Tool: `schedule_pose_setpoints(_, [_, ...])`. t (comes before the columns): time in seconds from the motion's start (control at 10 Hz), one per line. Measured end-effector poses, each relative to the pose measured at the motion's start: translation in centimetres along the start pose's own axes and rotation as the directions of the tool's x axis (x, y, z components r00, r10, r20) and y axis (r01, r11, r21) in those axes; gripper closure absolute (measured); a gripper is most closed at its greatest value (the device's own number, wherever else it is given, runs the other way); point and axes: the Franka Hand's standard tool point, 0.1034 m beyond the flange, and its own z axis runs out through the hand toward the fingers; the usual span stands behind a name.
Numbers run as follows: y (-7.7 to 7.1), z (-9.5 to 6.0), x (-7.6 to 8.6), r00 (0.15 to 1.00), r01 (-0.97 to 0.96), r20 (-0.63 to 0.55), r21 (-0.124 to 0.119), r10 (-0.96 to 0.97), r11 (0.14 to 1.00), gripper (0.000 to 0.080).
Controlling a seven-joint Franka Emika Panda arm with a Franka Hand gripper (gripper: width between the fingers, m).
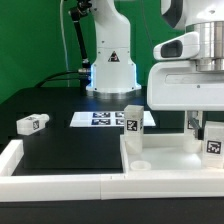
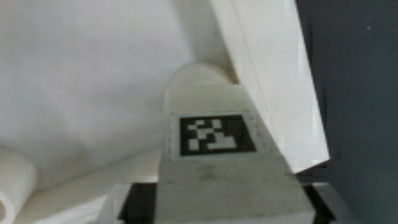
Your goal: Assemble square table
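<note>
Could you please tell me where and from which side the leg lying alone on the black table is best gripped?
Take the lying leg across its two long flat sides, probably mid-length, from straight above: it lies on its side, nothing touching it, and those faces look parallel.

exterior: low, just above the surface, facing across it toward the arm's base, mid-distance | wrist: above the pincer, looking down past it, very close | shared: leg at the pincer, tabletop beneath
</note>
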Motion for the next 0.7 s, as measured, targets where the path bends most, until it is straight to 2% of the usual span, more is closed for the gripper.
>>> schedule_pose_setpoints(0.1, [0.17,0.04,-0.03,0.988,-0.156,0.014,-0.001,0.156,0.988,0.0505])
schedule_pose_setpoints(0.3, [0.13,0.15,-0.26,0.872,-0.487,0.061,0.015,0.485,0.874,0.0505])
schedule_pose_setpoints(0.4, [-0.09,0.13,-0.5,0.831,-0.552,0.077,-0.01,0.551,0.834,0.0505])
schedule_pose_setpoints(0.6, [0.02,0.21,-0.19,0.613,-0.785,0.122,-0.016,0.781,0.619,0.0505])
schedule_pose_setpoints(0.7, [0.04,0.21,-0.19,0.567,-0.818,0.128,-0.023,0.813,0.574,0.0505])
